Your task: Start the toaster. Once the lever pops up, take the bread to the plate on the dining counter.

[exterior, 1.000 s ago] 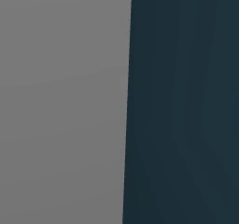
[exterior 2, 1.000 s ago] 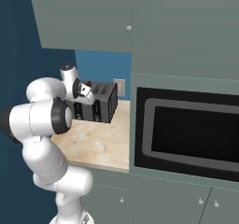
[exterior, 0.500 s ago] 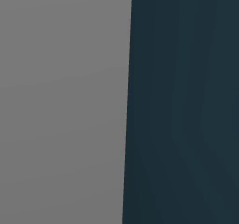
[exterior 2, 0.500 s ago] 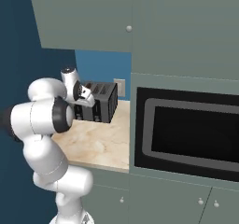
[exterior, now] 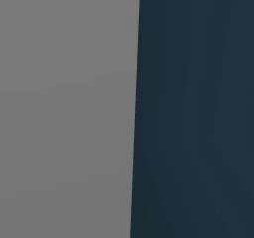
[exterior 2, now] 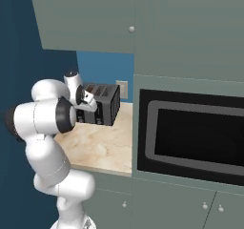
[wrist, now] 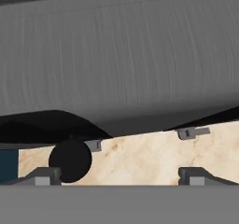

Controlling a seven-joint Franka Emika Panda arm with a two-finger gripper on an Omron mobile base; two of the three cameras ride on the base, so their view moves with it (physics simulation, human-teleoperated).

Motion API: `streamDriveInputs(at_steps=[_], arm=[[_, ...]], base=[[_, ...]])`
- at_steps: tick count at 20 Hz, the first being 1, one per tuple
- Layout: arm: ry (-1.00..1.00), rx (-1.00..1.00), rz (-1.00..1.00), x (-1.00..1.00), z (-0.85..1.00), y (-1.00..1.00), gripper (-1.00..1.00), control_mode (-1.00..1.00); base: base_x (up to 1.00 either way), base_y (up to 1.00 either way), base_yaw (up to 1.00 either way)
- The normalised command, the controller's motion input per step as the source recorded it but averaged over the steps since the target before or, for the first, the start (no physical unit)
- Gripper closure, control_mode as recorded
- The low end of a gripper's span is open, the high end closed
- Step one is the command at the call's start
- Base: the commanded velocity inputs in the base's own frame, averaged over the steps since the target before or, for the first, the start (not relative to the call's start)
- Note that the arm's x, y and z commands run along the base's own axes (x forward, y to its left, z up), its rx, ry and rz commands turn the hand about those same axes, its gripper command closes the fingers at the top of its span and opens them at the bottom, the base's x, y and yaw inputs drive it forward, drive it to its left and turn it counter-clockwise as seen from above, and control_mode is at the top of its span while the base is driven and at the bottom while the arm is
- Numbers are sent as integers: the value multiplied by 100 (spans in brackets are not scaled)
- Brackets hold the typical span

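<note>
The dark grey toaster [exterior 2: 104, 104] stands on a beige marble countertop [exterior 2: 102, 147] against the blue wall. My gripper [exterior 2: 87, 99] is at the toaster's near left end, open, with nothing between its fingers. In the hand view the toaster's brushed side [wrist: 121, 64] is very close. A black round knob [wrist: 70, 160] sits low beside my left fingertip [wrist: 44, 176]. My gripper [wrist: 122, 176] has its jaws wide apart over the countertop [wrist: 140, 157]. The bread is hidden. The plate and the dining counter are out of view.
A built-in oven with a dark window [exterior 2: 190, 135] fills the tall cabinet right of the toaster. Grey-green upper cabinets [exterior 2: 90, 18] hang above it. The left base view faces a flat grey panel [exterior: 64, 108] and a dark blue wall [exterior: 193, 108].
The hand has dipped slightly beside the toaster's end. Its jaws stay wide apart.
</note>
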Motion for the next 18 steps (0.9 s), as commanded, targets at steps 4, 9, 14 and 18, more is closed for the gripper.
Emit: streamDriveInputs(at_steps=[4, 9, 14, 18], arm=[[4, 0, 0, 1, -12, 0, -100, -100], [3, 0, 0, 0, -12, 0, -100, -100], [0, 0, 0, 0, -11, 0, -100, -100], [0, 0, 0, 0, -19, 0, -100, -100]], base=[[0, 0, 0], [0, 0, 0], [0, 0, 0], [0, 0, 0]])
